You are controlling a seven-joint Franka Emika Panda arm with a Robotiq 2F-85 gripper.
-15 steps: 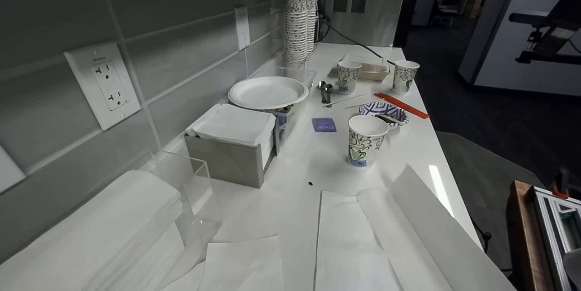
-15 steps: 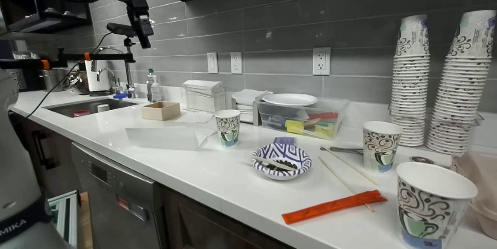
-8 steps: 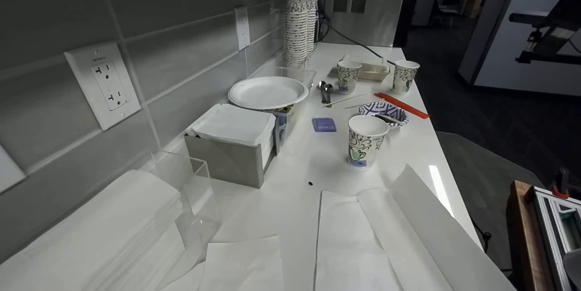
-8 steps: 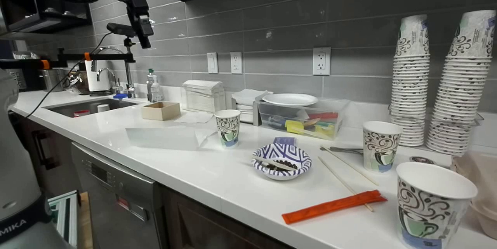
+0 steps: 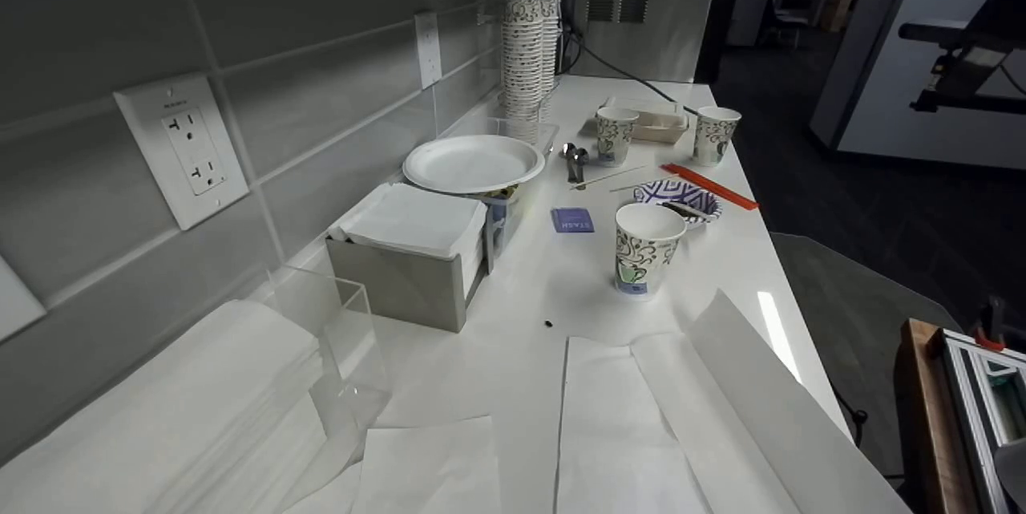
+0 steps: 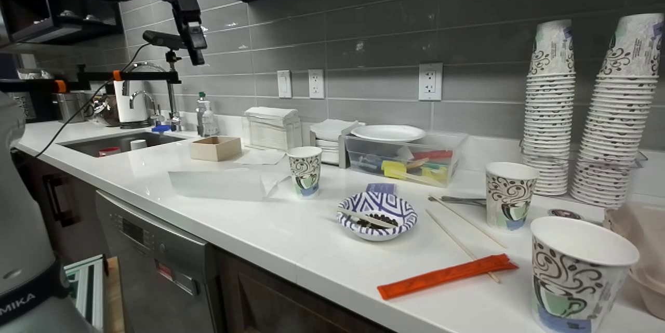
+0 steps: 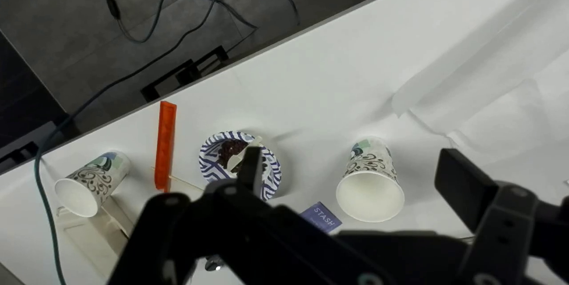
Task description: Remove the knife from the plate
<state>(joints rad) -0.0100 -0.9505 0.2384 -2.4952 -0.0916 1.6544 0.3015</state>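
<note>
The knife is a thin pale utensil. It lies across the small plate, a shallow bowl-like dish with blue-purple marks, over small dark beans. Both also show in an exterior view, the knife at the plate, partly behind a cup. My gripper is high above the counter. In the wrist view my gripper is wide open and empty. There its left finger overlaps part of the plate, close to the knife.
Patterned cups stand around the plate. An orange-red flat strip lies near the counter edge, with thin sticks beside it. A purple packet is by the plate. A clear bin carries a large white plate.
My arm and gripper have shifted very slightly to the right in an exterior view. The knife, the plate and the other objects have not moved.
</note>
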